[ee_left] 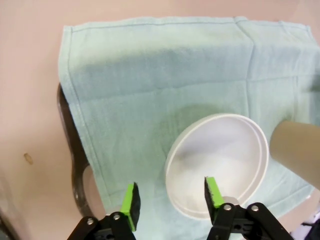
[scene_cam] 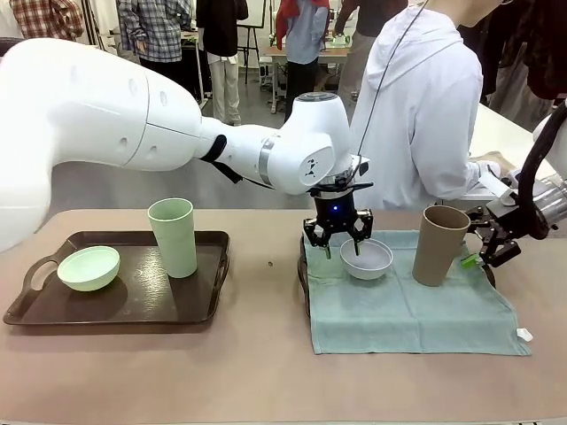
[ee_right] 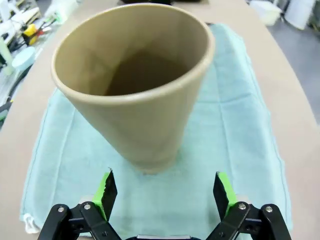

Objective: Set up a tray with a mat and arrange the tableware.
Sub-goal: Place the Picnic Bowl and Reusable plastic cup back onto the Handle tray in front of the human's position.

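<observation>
Front view: white bowl [scene_cam: 367, 258] and brown cup [scene_cam: 440, 245] sit on mat [scene_cam: 407, 314]; left tool [scene_cam: 340, 247], right tool [scene_cam: 479, 251] both released; dark tray [scene_cam: 133, 305] lacks mat.

The pale green bowl [scene_cam: 88, 267] and tall green cup [scene_cam: 174, 236] are both a plain mint shade against the dark brown tray [scene_cam: 133, 301], the white bowl [scene_cam: 366, 258] is unmarked, the tall brown cup [scene_cam: 438, 245] a matt tan, and the mat [scene_cam: 407, 314] a pale teal (plain weave, no print) on the pinkish-beige table [scene_cam: 266, 372].
</observation>
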Motion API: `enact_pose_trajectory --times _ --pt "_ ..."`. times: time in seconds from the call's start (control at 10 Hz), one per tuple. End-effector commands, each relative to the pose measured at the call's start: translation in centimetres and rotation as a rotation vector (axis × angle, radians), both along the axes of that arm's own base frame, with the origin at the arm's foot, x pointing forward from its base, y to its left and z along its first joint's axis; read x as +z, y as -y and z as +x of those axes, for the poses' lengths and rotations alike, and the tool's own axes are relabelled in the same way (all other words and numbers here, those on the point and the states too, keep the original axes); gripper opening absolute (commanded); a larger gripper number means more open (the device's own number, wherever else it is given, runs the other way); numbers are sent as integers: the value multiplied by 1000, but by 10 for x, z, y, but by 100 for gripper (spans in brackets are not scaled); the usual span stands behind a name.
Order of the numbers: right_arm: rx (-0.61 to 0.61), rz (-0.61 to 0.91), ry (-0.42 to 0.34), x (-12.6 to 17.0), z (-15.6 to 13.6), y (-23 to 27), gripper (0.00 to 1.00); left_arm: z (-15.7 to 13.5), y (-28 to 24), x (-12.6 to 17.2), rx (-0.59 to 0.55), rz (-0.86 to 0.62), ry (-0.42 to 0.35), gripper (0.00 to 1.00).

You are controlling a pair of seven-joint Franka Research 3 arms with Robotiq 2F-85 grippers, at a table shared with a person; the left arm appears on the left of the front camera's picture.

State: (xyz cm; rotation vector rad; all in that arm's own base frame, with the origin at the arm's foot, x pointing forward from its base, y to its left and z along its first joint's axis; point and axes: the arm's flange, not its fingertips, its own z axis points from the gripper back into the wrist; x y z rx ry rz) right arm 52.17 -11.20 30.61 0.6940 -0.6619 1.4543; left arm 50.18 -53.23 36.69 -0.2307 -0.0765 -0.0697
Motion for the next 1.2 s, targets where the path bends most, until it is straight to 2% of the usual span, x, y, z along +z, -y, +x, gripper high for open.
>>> enact_pose_trajectory --times 0.0,0.2,0.4,0.5,0.7,0.9,1.1 --pt "-152 -85 -107 31 -23 -5 100 -25 -31 17 -57 3 9 81" --pt "-379 -168 -154 81 -55 -20 100 -53 -54 42 -103 21 60 81" --pt "-582 -271 -217 116 -67 -30 100 -70 -77 64 -114 44 108 81" --pt "-699 -338 -253 132 -72 -39 100 -80 -89 76 -99 58 125 81" --pt "-867 -488 -278 167 -90 -58 100 -98 -110 98 -49 82 180 81" --pt "-946 -526 -318 197 -112 -83 100 -114 -129 124 -13 116 223 81" --pt "-947 -495 -392 220 -130 -102 100 -126 -143 140 16 152 249 81"
